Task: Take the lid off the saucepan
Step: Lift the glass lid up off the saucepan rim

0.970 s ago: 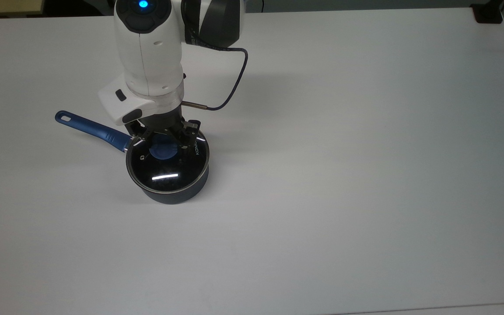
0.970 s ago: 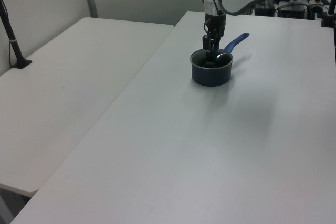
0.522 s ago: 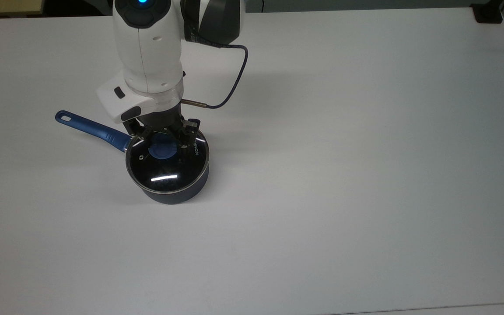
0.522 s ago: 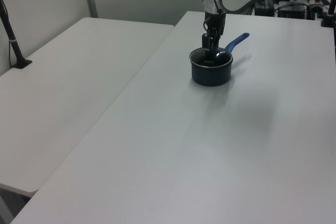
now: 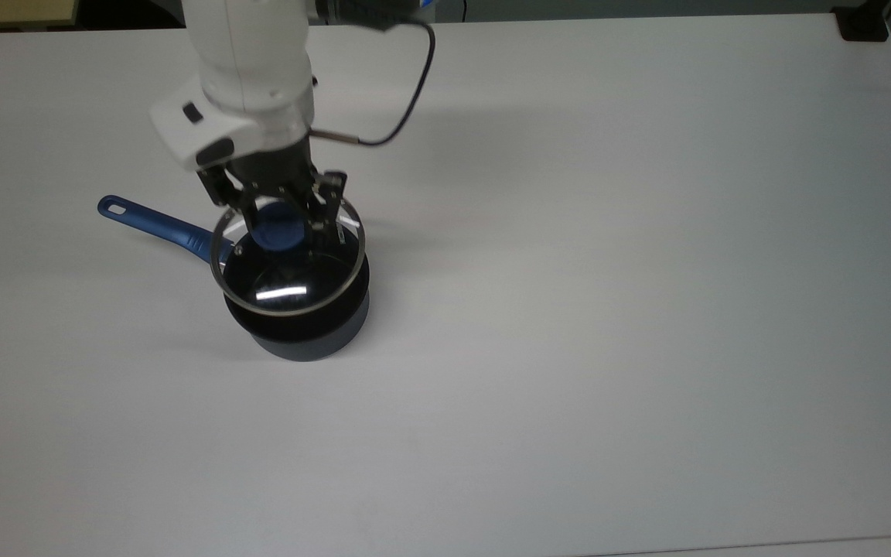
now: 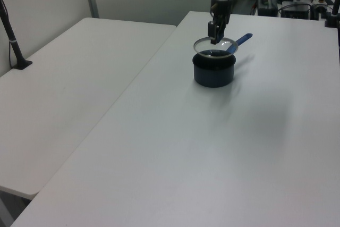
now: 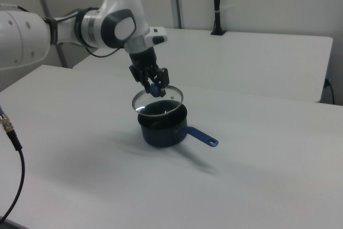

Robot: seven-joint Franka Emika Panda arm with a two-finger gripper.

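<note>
Clamped on the blue knob, my end effector holds the round clear glass lid with a metal rim just above the small dark navy saucepan. That pan sits on the white desk, its long blue handle pointing toward the top view's left.

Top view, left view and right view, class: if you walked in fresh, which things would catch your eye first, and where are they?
First, the glass lid, held by its blue knob in the gripper and hanging just above the saucepan, clear of its rim. The dark saucepan stands on the white table, its long blue handle pointing to the top view's left. The white robot arm reaches in from the right view's left.
</note>
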